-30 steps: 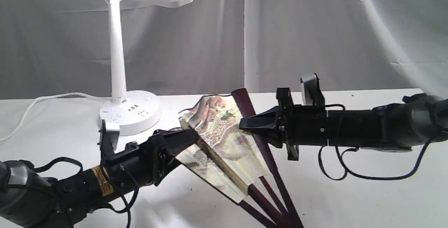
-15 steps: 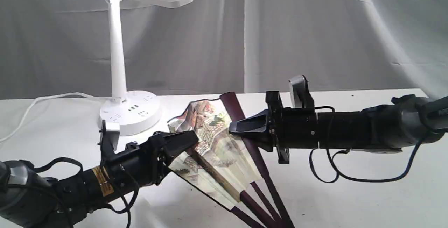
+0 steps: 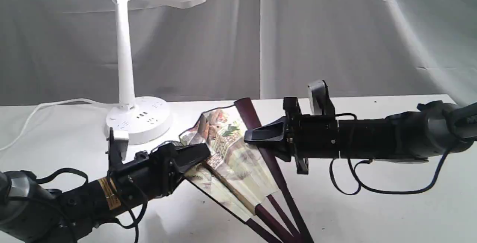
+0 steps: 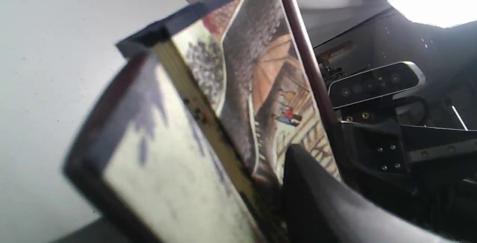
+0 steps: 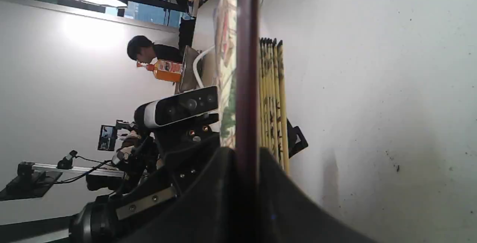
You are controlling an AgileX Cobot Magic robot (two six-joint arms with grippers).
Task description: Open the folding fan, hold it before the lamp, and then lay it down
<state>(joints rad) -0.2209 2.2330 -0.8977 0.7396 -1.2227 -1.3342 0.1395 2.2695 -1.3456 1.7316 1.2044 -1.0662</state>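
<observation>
Pinching the fan [image 3: 227, 150] by its maroon guard [image 3: 253, 118], my right pincer [image 3: 248, 137] is clamped hard. In that wrist view the guard runs straight btwn the two fingers w/ no gap. I hold that outer stick because it's rigid; the paper leaf would crumple.

My left pincer [image 3: 205, 152] sits at the opposite side, on the packed pleats [image 3: 220, 172] that haven't spread. One finger [image 4: 316, 198] lies right against the leaf in its wrist view, but the other is hidden, so I can't tell if it is closed on the stack or only around it (looks close, no more than that).

The fan is only partly open, a narrow wedge tilted up over the table [image 3: 372, 205] in the middle, its pivot end running off the bottom of the exterior view. The lamp [image 3: 125, 60] stands behind and to the left, near but not touching, so the fan isn't before it yet.

Having one pincer per side is the point, I'd say: pulling the two apart should fan the pleats out. The risk as I judge it is too quick a pull w/ a poor left grip, which would let the stack slip or strain the paper.
</observation>
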